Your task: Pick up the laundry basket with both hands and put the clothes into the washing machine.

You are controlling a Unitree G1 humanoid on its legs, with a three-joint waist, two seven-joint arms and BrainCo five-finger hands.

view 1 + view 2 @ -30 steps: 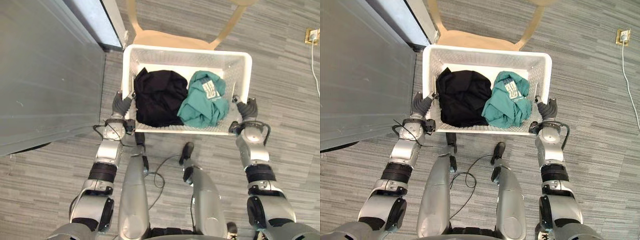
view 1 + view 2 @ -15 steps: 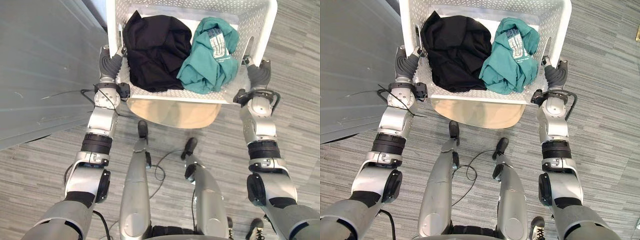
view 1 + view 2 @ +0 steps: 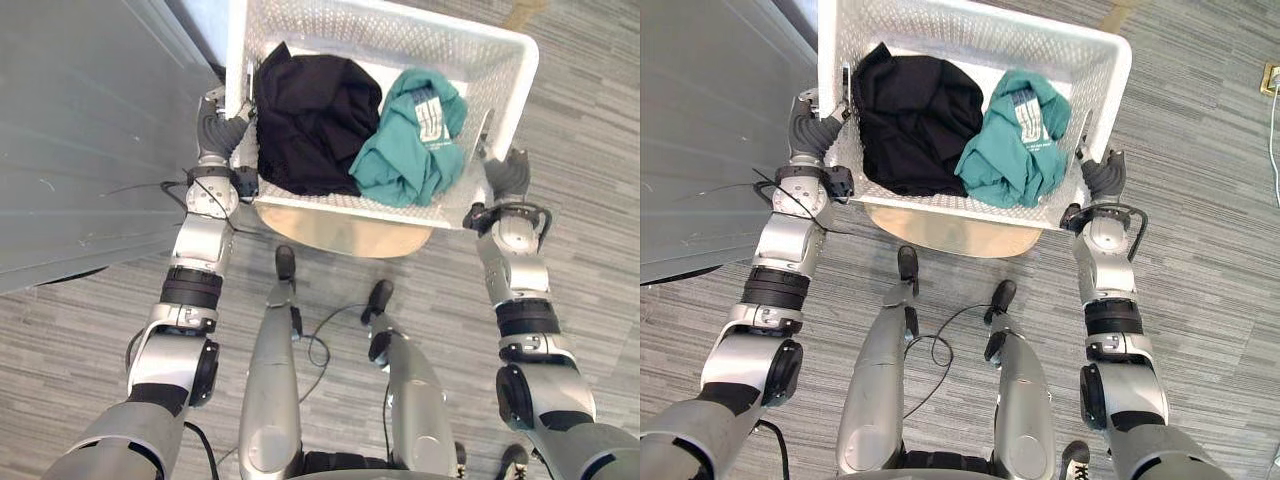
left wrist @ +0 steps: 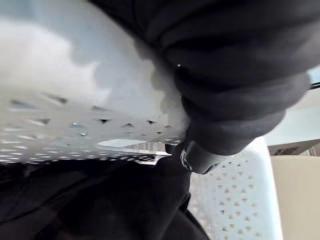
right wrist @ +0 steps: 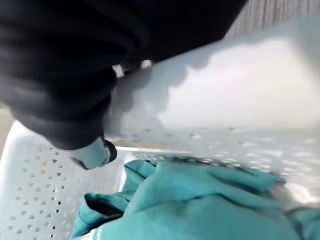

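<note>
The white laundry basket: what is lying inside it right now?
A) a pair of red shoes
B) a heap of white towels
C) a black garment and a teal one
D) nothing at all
C: inside the white basket a black garment lies on the robot's left side, with a teal garment right beside it.

The white perforated laundry basket (image 3: 380, 35) carries two garments. A black garment (image 3: 315, 120) lies in its left half. A teal garment (image 3: 410, 150) lies in its right half, touching the black one. A tan chair seat (image 3: 340, 232) shows beneath the basket, over grey striped floor (image 3: 590, 150).
</note>
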